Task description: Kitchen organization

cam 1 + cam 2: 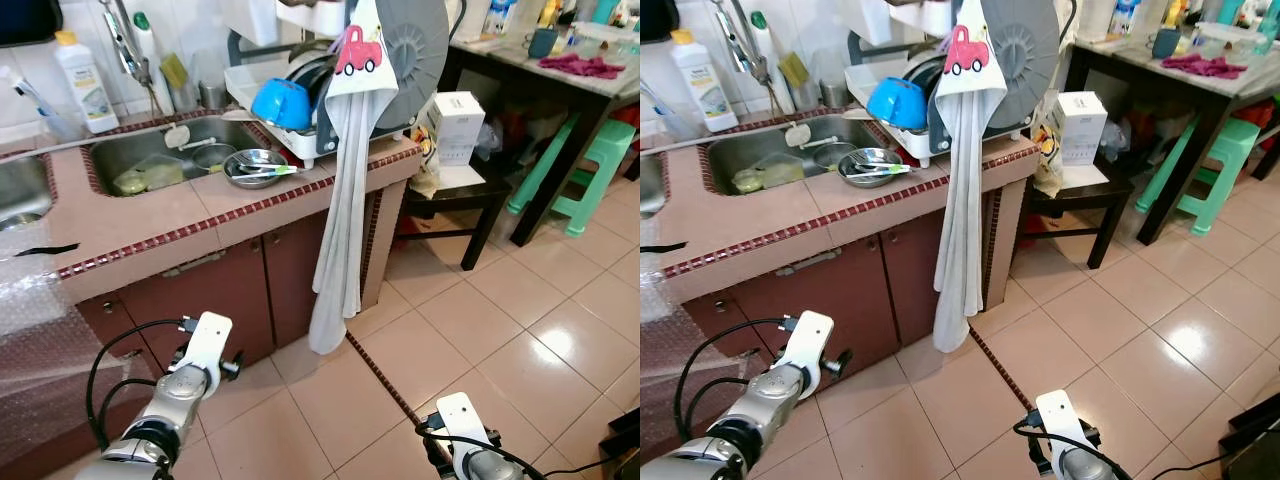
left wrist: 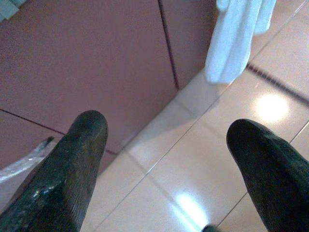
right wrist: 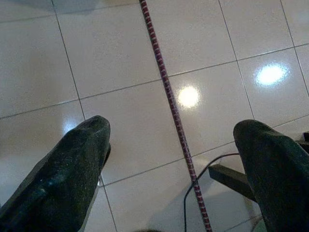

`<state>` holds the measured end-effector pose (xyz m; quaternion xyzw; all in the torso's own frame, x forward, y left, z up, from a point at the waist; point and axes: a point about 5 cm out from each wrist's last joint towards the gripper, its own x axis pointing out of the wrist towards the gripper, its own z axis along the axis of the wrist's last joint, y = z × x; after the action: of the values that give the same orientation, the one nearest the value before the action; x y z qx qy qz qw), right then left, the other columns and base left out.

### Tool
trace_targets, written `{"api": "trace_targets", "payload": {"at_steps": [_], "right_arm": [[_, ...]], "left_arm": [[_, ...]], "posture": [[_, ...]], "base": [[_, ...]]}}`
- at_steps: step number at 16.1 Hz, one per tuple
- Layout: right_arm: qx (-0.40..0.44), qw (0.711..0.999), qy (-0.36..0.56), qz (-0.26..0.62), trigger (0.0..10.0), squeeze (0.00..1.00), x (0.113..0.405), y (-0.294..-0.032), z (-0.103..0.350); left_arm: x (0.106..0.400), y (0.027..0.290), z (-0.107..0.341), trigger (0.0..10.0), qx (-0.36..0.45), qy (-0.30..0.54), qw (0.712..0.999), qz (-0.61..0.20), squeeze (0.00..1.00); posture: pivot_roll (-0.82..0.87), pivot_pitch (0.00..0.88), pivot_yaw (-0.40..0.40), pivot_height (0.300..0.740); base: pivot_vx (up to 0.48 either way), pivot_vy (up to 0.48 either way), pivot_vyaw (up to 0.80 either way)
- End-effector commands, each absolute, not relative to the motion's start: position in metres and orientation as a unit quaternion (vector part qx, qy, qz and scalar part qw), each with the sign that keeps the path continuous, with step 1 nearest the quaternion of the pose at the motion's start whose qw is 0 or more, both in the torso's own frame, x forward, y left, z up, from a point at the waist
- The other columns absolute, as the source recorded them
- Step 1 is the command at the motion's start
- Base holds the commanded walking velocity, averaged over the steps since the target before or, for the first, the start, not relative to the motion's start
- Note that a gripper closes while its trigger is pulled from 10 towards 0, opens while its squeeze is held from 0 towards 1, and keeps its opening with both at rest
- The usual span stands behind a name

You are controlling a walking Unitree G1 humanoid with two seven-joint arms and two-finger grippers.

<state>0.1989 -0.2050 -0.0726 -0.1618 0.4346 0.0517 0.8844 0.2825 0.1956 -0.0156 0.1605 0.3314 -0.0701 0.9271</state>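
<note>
A tiled counter [image 1: 150, 215] holds a steel sink [image 1: 120, 150] with a green-yellow item [image 1: 145, 177] in it. A steel bowl [image 1: 255, 167] with utensils sits on the sink's front corner. Beside it, a white dish rack [image 1: 290, 130] carries a blue bowl [image 1: 280, 102] and dark plates. A long white towel [image 1: 340, 220] hangs down the cabinet front. Both arms hang low over the floor. My left gripper [image 2: 166, 128] is open and empty, facing the maroon cabinet doors [image 2: 96, 58]. Over the floor tiles, my right gripper [image 3: 174, 128] is open and empty too.
A white bottle [image 1: 85, 82] stands behind the sink. Bubble wrap [image 1: 40, 330] covers the cabinet at left. A low black table [image 1: 455, 190] with a white box [image 1: 455, 125], a dark table [image 1: 560, 70] and green stools [image 1: 590, 170] stand to the right. A red tile strip [image 3: 166, 92] crosses the floor.
</note>
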Motion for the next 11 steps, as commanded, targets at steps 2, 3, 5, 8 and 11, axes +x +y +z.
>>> {"api": "trace_targets", "payload": {"at_steps": [2, 3, 5, 8, 11], "right_arm": [[-0.157, 0.879, 0.449, 0.039, 10.0, 0.00, 0.197, -0.209, -0.074], [-0.143, 0.888, 0.435, 0.035, 10.0, 0.00, 0.208, -0.203, -0.069], [-0.129, 0.897, 0.422, 0.039, 10.0, 0.00, 0.218, -0.196, -0.064], [-0.124, 0.896, 0.425, 0.037, 10.0, 0.00, 0.217, -0.193, -0.065], [-0.103, 0.898, 0.427, 0.023, 10.0, 0.00, 0.215, -0.195, -0.066]], "left_arm": [[0.274, 0.211, -0.022, 10.0, 0.171, 0.366, 0.913, -0.054, 0.00], [0.268, 0.211, -0.027, 10.0, 0.180, 0.381, 0.905, -0.056, 0.00], [0.264, 0.208, -0.031, 10.0, 0.125, 0.391, 0.911, -0.034, 0.00], [0.260, 0.211, -0.035, 10.0, 0.112, 0.404, 0.908, -0.009, 0.00], [0.259, 0.214, -0.035, 10.0, 0.085, 0.407, 0.909, 0.016, 0.00]], "posture": [[0.07, 0.000, 0.000, 0.740], [0.07, 0.000, 0.004, 0.740], [0.06, 0.000, 0.009, 0.740], [0.07, 0.000, -0.004, 0.740], [0.07, 0.000, 0.002, 0.740]], "base": [[0.000, 0.000, 0.00], [0.000, 0.000, 0.00], [0.000, 0.000, 0.00], [0.000, 0.000, 0.00], [0.000, 0.000, 0.00]]}}
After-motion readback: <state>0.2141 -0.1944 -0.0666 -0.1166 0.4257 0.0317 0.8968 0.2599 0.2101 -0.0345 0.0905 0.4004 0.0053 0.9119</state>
